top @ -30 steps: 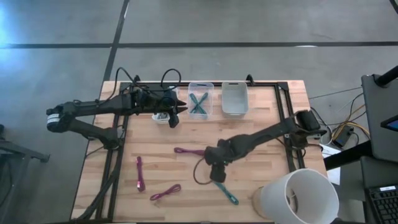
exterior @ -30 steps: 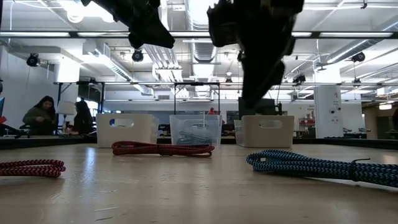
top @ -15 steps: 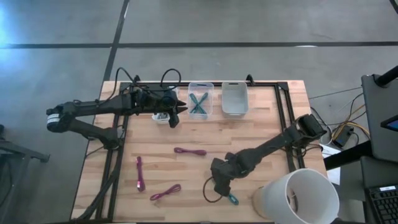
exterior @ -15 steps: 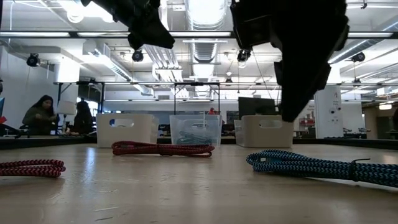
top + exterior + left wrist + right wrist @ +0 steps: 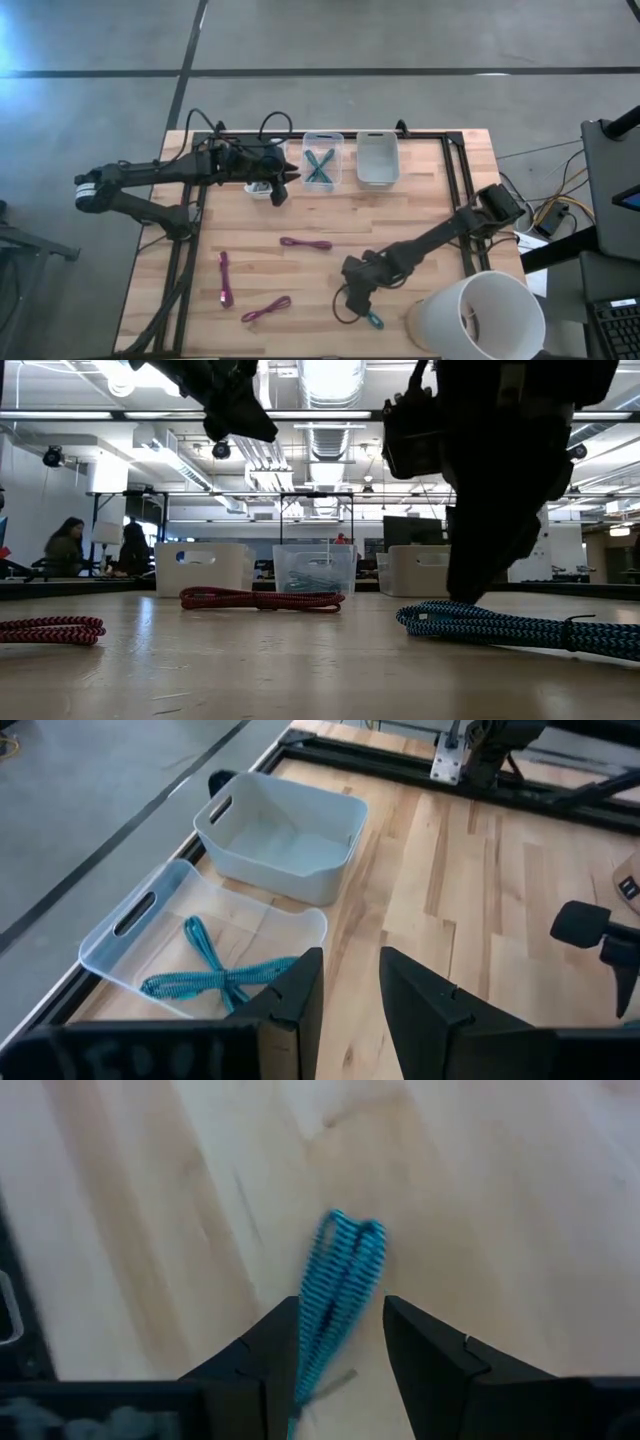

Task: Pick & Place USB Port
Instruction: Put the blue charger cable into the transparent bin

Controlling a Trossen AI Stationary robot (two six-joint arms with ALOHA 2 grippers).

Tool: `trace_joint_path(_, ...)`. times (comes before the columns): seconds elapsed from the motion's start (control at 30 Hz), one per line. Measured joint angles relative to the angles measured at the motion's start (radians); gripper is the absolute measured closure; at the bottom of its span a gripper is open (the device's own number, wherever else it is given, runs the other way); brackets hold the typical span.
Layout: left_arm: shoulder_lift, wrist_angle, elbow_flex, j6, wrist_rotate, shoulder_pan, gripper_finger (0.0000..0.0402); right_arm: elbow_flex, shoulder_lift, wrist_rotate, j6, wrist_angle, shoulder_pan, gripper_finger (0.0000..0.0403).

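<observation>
Three purple cables lie on the table [image 5: 430,190] in the high view: one mid-table [image 5: 306,243], two near the left front [image 5: 225,278] [image 5: 265,309]. The blue cable [image 5: 368,314] lies near the front edge, and the right gripper [image 5: 352,297] is directly over its end. The left gripper [image 5: 283,180] hovers beside the clear bin [image 5: 322,160] holding blue cables; the white bin [image 5: 378,158] sits next to it.

Low view: the right gripper [image 5: 468,585] hangs just above the blue cable [image 5: 500,627]; contact cannot be told. A purple cable [image 5: 260,599] lies farther back.

Left wrist view: fingers [image 5: 298,995] parted slightly, gripping nothing; clear bin [image 5: 200,950] and white bin [image 5: 280,835] ahead.

Right wrist view: fingers [image 5: 265,1355] spread apart, the blue cable [image 5: 335,1300] running between them, not clamped.
</observation>
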Motion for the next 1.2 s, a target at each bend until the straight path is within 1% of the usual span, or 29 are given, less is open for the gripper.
trace_joint_path(0.13, 0.0, -0.016, 0.0, 0.001, 0.0, 0.0, 0.0298, -0.057, 0.009, -0.003, -0.041, 0.123, 0.01, 0.0264)
trace_joint_path(0.27, 0.0, -0.015, 0.0, 0.001, 0.0, 0.0, 0.0298, -0.077, 0.023, -0.003, -0.065, 0.144, 0.017, 0.0265)
trace_joint_path(0.37, 0.0, -0.015, 0.0, 0.001, 0.0, 0.0, 0.0298, -0.086, 0.023, 0.007, -0.098, 0.148, 0.019, 0.0273)
trace_joint_path(0.47, 0.0, -0.015, 0.0, 0.001, 0.0, 0.0, 0.0298, -0.087, 0.02, 0.025, -0.125, 0.145, 0.019, 0.0294)
trace_joint_path(0.7, 0.0, -0.015, 0.0, 0.001, 0.0, 0.0, 0.0298, -0.066, 0.022, 0.024, -0.168, 0.134, 0.001, 0.0373)
trace_joint_path(0.77, 0.0, -0.015, 0.0, 0.0, -0.001, 0.0, 0.0298, -0.053, 0.023, 0.025, -0.168, 0.132, -0.013, 0.0385)
trace_joint_path(0.97, 0.0, -0.01, -0.024, -0.007, -0.001, -0.001, 0.0298, 0.01, 0.015, 0.025, -0.18, 0.123, -0.068, 0.0385)
trace_joint_path(1.2, 0.001, 0.03, -0.112, -0.035, -0.001, -0.001, 0.0298, 0.113, -0.003, 0.028, -0.321, 0.047, -0.154, 0.0385)
